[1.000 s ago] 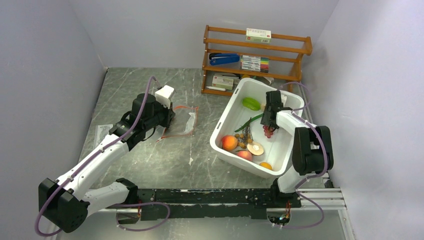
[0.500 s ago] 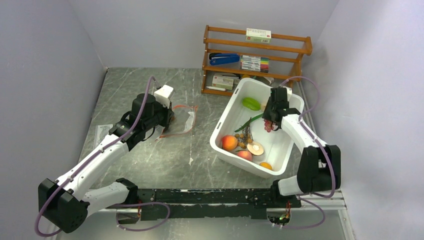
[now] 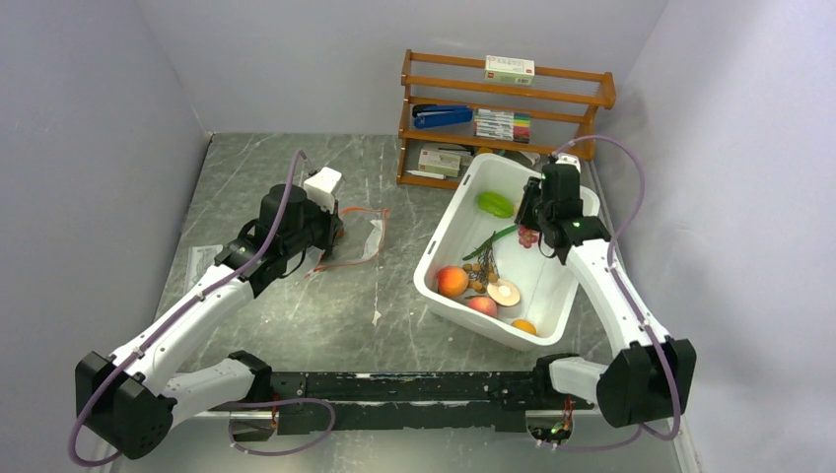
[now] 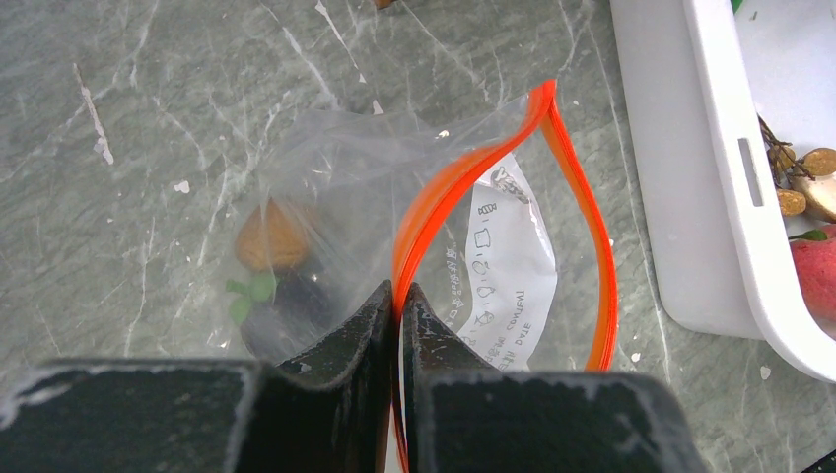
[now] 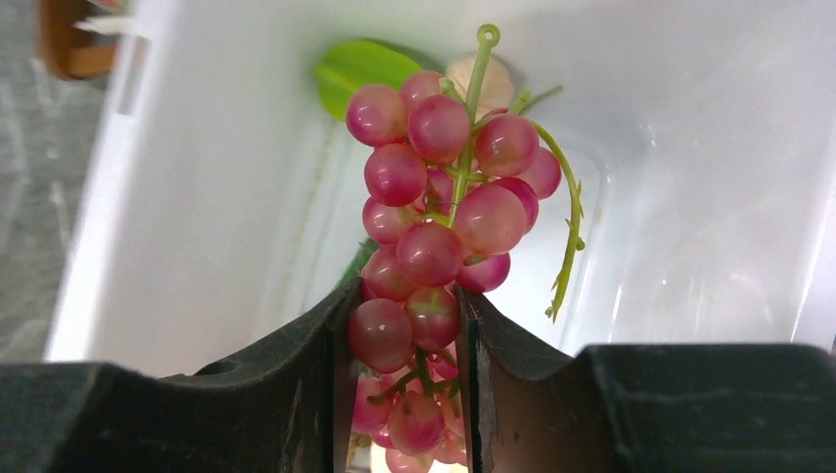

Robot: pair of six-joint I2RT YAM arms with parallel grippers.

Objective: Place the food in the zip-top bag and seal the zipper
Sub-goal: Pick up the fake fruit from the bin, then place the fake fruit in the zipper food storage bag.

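Left hand is clenched on the near lip of the zipper, propping open the one bag on the bench. The film is limp and slick, so the stiffer strip looks the right hold; two blurred items sit inside. Right hand grips the one grape bunch over the tub: light, knobbly, likely to swing, best pinched across its core.

A grey marbled table is laid with a white tub on the right and a wooden rack behind. The zip-top bag is rested mid-table, and a paper slip is left at the left edge.
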